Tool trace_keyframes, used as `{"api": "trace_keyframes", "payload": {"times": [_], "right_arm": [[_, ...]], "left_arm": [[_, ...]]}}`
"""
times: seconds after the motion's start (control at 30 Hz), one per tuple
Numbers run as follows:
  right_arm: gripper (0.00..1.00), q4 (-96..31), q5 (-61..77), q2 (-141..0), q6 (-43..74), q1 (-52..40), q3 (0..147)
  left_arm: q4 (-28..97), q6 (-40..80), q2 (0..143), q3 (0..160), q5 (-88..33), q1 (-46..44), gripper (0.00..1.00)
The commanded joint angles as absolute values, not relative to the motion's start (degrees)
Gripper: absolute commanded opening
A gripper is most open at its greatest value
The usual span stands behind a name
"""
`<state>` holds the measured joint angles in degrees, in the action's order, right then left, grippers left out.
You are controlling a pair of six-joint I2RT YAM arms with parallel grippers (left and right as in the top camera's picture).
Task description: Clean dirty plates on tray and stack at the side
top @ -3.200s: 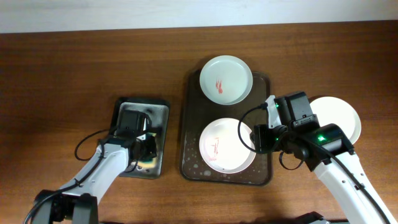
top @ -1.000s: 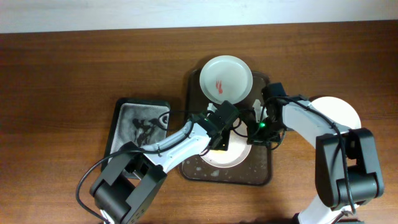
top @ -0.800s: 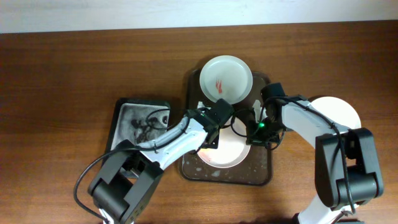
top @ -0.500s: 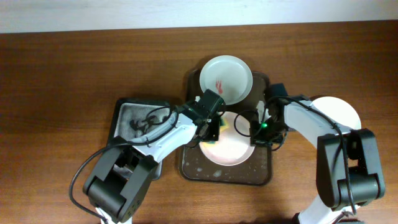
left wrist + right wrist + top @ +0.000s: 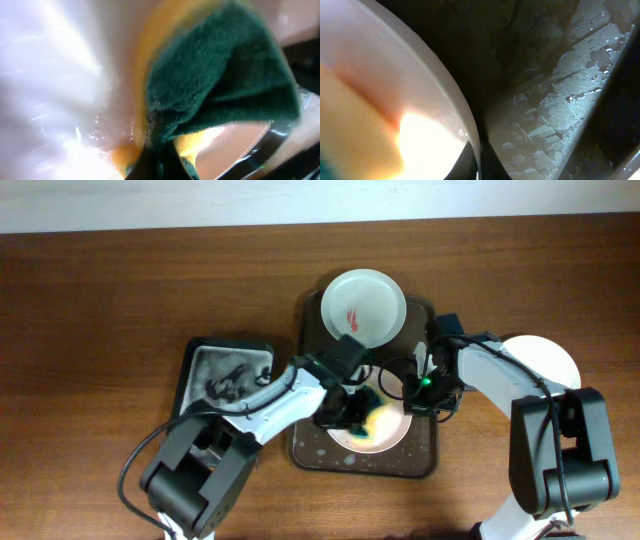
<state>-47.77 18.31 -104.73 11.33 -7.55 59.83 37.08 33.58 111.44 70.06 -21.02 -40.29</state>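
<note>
The dark brown tray (image 5: 418, 458) holds two plates. The far plate (image 5: 363, 307) has red streaks at its centre. My left gripper (image 5: 350, 412) is shut on the green-yellow sponge (image 5: 372, 417) and presses it on the near plate (image 5: 388, 442), hiding its centre. In the left wrist view the sponge (image 5: 215, 85) lies on the wet white plate (image 5: 50, 75). My right gripper (image 5: 413, 392) is shut on the near plate's right rim; the right wrist view shows that rim (image 5: 451, 95) between my fingertips (image 5: 490, 165). A plain white plate (image 5: 548, 366) lies on the table to the right of the tray.
A smaller black tray (image 5: 200, 362), wet and foamy, lies left of the brown tray. The brown tray's floor (image 5: 560, 100) is wet with droplets. Bare wooden table (image 5: 120, 290) surrounds both trays.
My left gripper left the black tray with the sponge, reached the near plate, and moved over it from the upper left to the middle. The right gripper came down and closed on the rim.
</note>
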Motion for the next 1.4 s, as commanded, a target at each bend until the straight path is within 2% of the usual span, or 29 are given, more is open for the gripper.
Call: {"api": "trace_keyframes", "payload": {"times": [0.0, 0.1, 0.17, 0.3, 0.4, 0.5, 0.63, 0.73, 0.8, 0.83, 0.93, 1.07, 1.2, 1.37], "right_arm": [[0.04, -47.31, 14.35, -106.21, 11.16, -7.86, 58.67], [0.04, -47.31, 14.37, -106.21, 11.16, -7.86, 58.67], [0.04, -47.31, 14.37, -106.21, 11.14, -7.86, 58.67], [0.04, -48.69, 14.13, -104.62, 9.67, -7.86, 58.67], [0.04, -50.76, 10.02, -99.53, 9.69, -7.86, 58.67], [0.04, -52.93, 8.32, -90.59, 9.67, -7.92, 58.67], [0.04, -53.89, 8.05, -79.75, 9.67, -10.5, 58.72], [0.04, -54.04, 5.13, -74.61, 9.69, -13.23, 58.72], [0.04, -54.0, -0.4, -72.36, 9.69, -16.4, 58.72], [0.04, -54.02, -5.34, -72.2, 9.72, -18.83, 58.72], [0.04, -54.24, -10.04, -72.36, 9.93, -22.22, 58.72], [0.04, -54.28, -23.94, -72.34, 14.83, -30.94, 58.72], [0.04, -57.28, -46.26, -72.36, 23.49, -45.15, 58.72], [0.04, -59.55, -59.53, -72.36, 26.04, -56.14, 58.74]], "left_arm": [[41.95, 31.62, 108.88, 67.66, -4.67, -35.83, 0.0], [43.29, 30.83, 104.71, 67.66, 11.18, -36.14, 0.0], [43.11, 29.87, 104.2, 67.66, 14.92, -36.97, 0.0], [43.59, 27.57, 101.65, 67.88, 9.96, -38.85, 0.0], [46.98, 27.51, 91.09, 67.88, 8.29, -37.58, 0.0], [51.55, 25.96, 78.39, 67.77, 8.34, -32.05, 0.0], [54.92, 24.05, 71.35, 62.61, 7.97, -22.26, 0.0], [48.58, 20.27, 71.31, 54.65, 1.21, -16.36, 0.0], [38.98, 16.78, 71.35, 46.13, -10.66, -10.79, 0.0], [33.78, 16.82, 71.35, 40.97, -12.6, -6.76, 0.0], [30.63, 16.8, 71.33, 36.86, -14.31, -1.91, 0.0], [30.96, 16.34, 71.11, 36.86, -15.51, -1.37, 0.19], [31.24, 16.05, 71.09, 36.95, -16.93, -1.37, 0.28], [33.08, 14.39, 70.57, 39.35, -21.74, -1.37, 0.46]]}}
